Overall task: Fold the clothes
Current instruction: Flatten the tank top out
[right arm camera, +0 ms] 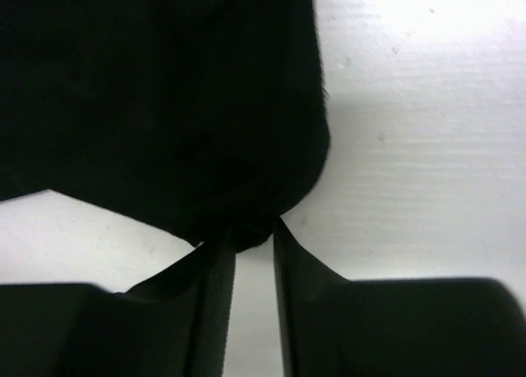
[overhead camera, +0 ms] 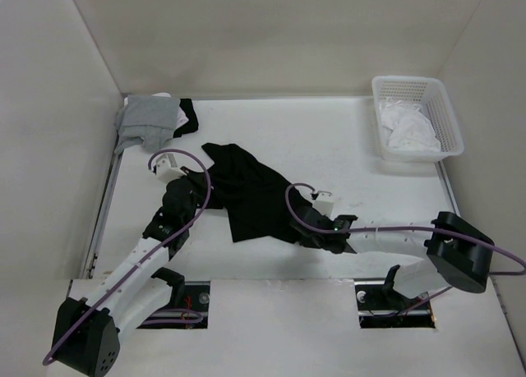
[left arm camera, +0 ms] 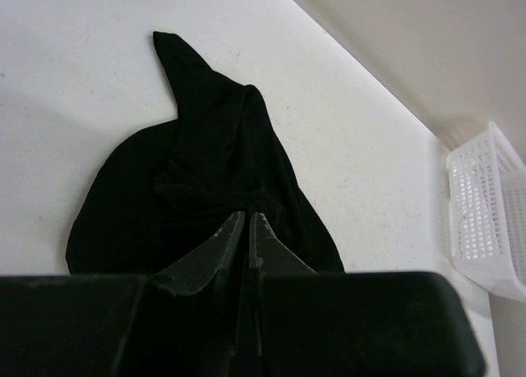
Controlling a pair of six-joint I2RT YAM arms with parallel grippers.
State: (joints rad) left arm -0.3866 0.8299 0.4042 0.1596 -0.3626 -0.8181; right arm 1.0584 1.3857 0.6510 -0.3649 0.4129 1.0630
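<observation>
Black garment rumpled on white table between pale walls

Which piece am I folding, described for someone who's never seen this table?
On the white table, look at the middle, well left of the white basket in the far right corner. The black garment lies crumpled there. It is the only large black piece: the grey garment sits in the far left corner, the white cloth inside the basket.
</observation>
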